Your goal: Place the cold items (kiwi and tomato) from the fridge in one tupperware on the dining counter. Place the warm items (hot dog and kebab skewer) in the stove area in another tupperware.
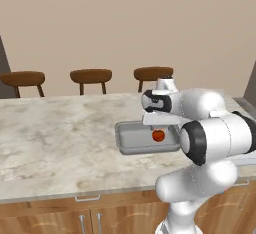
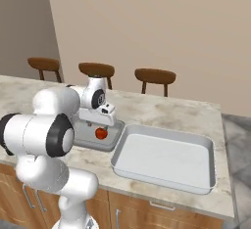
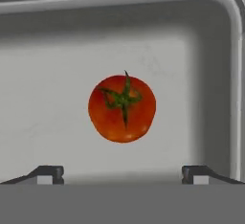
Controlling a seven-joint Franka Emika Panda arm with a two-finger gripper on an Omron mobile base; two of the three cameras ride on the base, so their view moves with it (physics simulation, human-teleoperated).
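A red tomato [image 3: 122, 108] with a green stem lies on the floor of a grey tupperware [image 3: 48, 65], towards its right side. It also shows as a tomato [image 1: 158, 136] in the tupperware [image 1: 131, 139] on the marble dining counter [image 1: 60, 133]. My gripper [image 3: 122, 173] hangs just above it, open, with its dark fingertips [image 3: 48, 173] wide apart and nothing between them. From the right, the gripper [image 2: 101, 124] is over the tomato [image 2: 101, 133]. The kiwi, hot dog and kebab skewer are out of view.
A second, larger white tupperware [image 2: 166, 157] stands to the right of the first one [image 2: 112, 136], close to the counter's front edge. Three wooden stools [image 1: 91, 75] line the far side of the counter. Wooden cabinet fronts [image 1: 45, 220] run below.
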